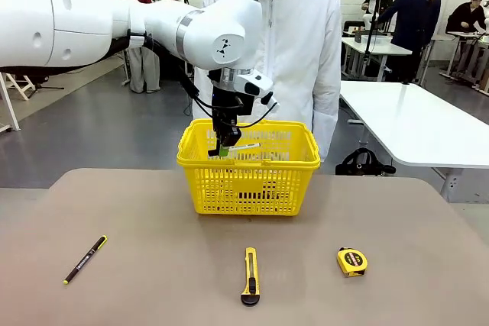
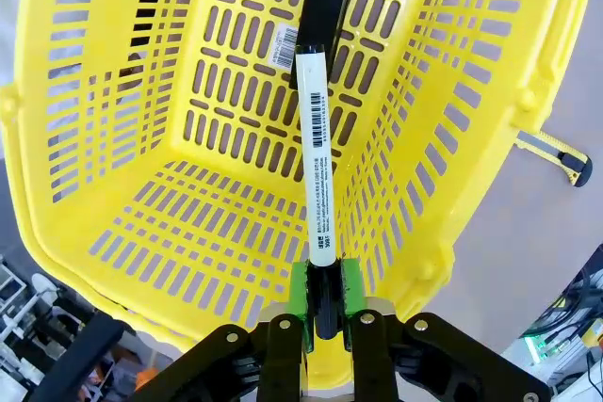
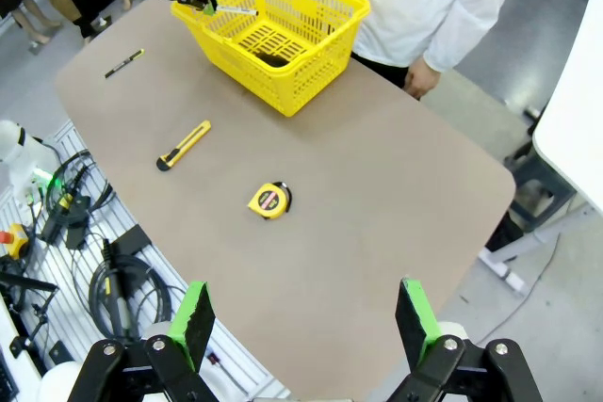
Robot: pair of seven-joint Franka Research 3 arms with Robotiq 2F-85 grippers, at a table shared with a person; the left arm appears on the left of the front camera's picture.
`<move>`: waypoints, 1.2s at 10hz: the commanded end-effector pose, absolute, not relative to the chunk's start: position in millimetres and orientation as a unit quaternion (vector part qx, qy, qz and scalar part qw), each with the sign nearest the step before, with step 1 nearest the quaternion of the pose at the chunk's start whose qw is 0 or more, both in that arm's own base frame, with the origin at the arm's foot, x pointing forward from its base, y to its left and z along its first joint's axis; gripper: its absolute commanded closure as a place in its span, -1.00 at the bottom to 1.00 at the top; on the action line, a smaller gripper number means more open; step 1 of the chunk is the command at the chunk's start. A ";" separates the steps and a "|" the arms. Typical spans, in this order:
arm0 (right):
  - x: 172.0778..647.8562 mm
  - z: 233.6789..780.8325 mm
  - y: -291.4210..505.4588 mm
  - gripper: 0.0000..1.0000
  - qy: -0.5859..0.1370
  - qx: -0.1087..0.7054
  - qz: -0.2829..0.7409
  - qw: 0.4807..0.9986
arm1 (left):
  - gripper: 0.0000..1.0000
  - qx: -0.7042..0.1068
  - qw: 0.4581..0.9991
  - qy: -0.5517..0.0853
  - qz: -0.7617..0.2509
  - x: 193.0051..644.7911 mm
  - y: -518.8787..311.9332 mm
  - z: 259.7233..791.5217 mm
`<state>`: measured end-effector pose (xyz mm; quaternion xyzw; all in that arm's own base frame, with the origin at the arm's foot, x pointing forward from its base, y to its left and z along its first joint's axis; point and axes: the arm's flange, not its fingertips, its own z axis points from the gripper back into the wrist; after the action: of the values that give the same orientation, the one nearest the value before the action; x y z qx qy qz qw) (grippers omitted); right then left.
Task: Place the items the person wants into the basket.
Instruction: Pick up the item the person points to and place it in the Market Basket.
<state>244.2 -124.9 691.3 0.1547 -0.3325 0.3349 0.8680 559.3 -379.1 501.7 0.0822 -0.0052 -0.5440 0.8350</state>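
Marker (image 2: 317, 138), white barrel and black cap, is pinched by its tail end between the green pads of my left pincer (image 2: 325, 291), over the open yellow basket (image 2: 217, 91). My right pincer (image 3: 306, 313) is spread wide above the desk (image 3: 377, 167). I see the black pen (image 1: 85, 259) lying at the desk's near left, well apart from the basket.

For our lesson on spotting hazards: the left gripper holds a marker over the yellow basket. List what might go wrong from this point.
1. The left gripper pinches the marker at its very end, so the long barrel could pivot or slip out early.
2. The marker's held end looks close to the wall of the basket; lowering it may snag the lattice.
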 end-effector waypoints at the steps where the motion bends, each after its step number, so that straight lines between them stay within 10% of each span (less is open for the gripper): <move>1: 244.7 689.0 -124.1 -1.00 -0.334 0.164 0.343 0.862 | 0.67 0.083 0.837 -0.010 -0.540 558.0 -379.1 506.2; 8: 244.7 689.0 -124.1 -1.00 -0.334 0.164 0.343 0.862 | 0.67 0.049 0.842 -0.026 -0.537 613.1 -370.4 469.2; 9: 244.7 689.0 -124.1 -1.00 -0.334 0.164 0.343 0.862 | -0.37 0.046 0.840 -0.033 -0.540 615.5 -369.6 468.7; 11: 244.7 689.0 -124.1 -1.00 -0.334 0.164 0.343 0.862 | -1.00 0.046 0.839 -0.035 -0.541 615.1 -368.8 469.1; 12: 244.7 689.0 -124.1 -1.00 -0.334 0.164 0.343 0.862 | -1.00 0.045 0.840 -0.032 -0.540 615.0 -368.5 468.6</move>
<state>244.2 -125.1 691.2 0.1541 -0.3328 0.3358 0.8676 609.8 -367.5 463.4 0.0574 -0.0317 -0.5300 0.8455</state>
